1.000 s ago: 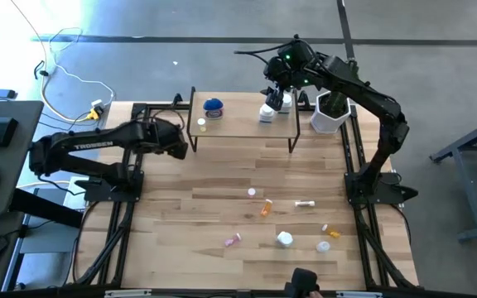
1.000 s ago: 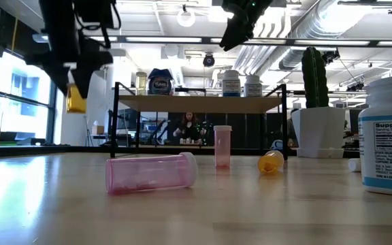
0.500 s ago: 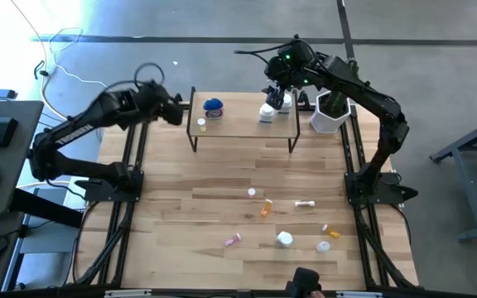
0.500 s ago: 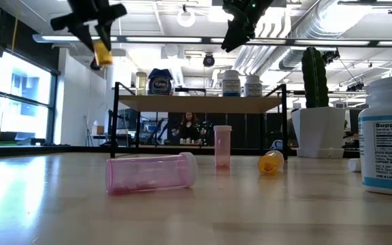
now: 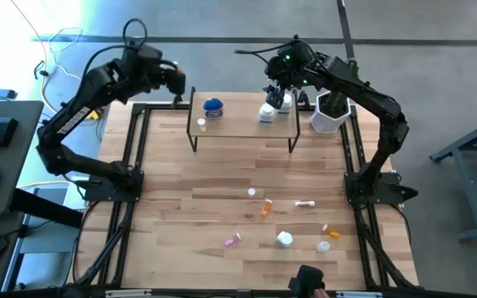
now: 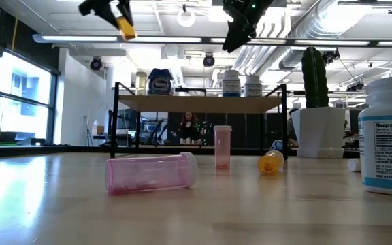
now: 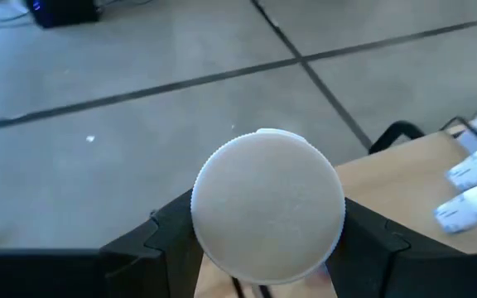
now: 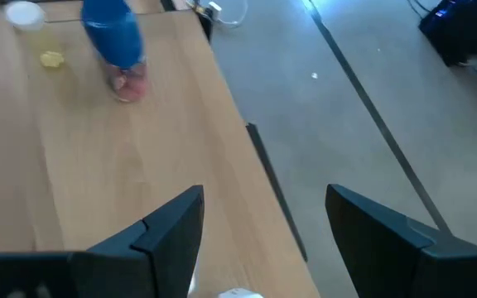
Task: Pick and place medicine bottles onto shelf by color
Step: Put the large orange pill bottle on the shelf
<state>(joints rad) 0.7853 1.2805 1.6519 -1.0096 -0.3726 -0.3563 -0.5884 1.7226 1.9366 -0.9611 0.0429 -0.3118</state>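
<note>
Counting four bottles on the shelf [image 5: 243,124] — left jaws clamped on one orange bottle [image 6: 126,27], right jaws apart.

Light wood shelf [image 5: 243,124] board on black metal legs.

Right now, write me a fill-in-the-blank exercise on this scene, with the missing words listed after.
1. The left gripper holds a small ____ bottle high in the air.
2. The blue-lidded jar stands on the ____.
3. The right gripper hovers with its fingers ____.
4. The cactus stands in a ____ pot.

Missing words: orange; shelf; open; white
</note>
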